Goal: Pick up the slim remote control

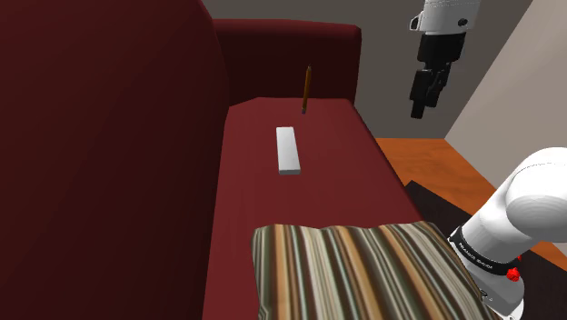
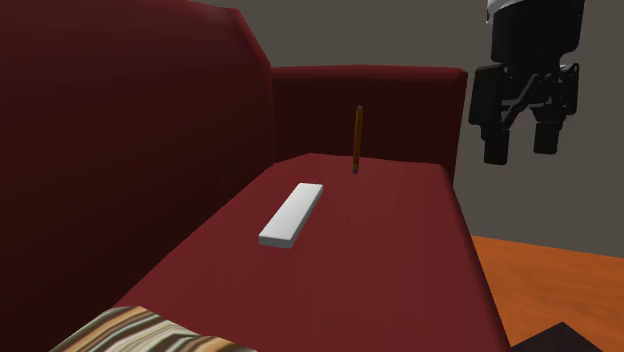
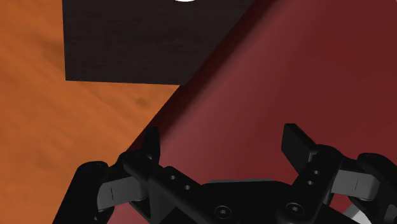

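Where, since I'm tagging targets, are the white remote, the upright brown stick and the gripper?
white remote [image 1: 288, 150], shoulder view, middle of its top face.
brown stick [image 2: 358, 138], second exterior view, halfway up its shaft.
gripper [image 3: 222, 137], wrist view, midway between its open fingertips.

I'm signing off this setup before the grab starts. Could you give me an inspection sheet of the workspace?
Surface: dark red sofa seat, flat.
Job's things: slim white remote lying flat mid-seat, untouched.
Clutter: thin brown stick standing upright beyond the remote, near the far armrest; striped cushion at the near end.
Grippers: black pincer open, high above the sofa's outer edge, holding nothing.
Cables: nothing seen.
Surroundings: orange wooden floor, dark mat, grey wall.
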Tool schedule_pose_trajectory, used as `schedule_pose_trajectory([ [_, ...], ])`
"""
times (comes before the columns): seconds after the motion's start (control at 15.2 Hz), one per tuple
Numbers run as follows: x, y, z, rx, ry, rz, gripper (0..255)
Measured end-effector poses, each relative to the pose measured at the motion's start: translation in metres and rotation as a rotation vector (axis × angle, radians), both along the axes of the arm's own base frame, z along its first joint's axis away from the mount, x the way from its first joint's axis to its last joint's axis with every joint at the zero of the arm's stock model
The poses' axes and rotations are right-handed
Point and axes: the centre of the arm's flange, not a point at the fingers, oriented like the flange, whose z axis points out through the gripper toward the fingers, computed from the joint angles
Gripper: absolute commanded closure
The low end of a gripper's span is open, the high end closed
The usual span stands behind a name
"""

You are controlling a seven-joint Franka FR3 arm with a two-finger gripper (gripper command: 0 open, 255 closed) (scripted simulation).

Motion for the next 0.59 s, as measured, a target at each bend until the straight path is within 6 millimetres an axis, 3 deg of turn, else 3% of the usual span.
schedule_pose_trajectory([
  [0.2,0.007,0.012,-0.005,-0.005,-0.007,-0.023,0],
  [0.59,0.045,0.070,-0.033,-0.024,-0.044,-0.139,0],
])
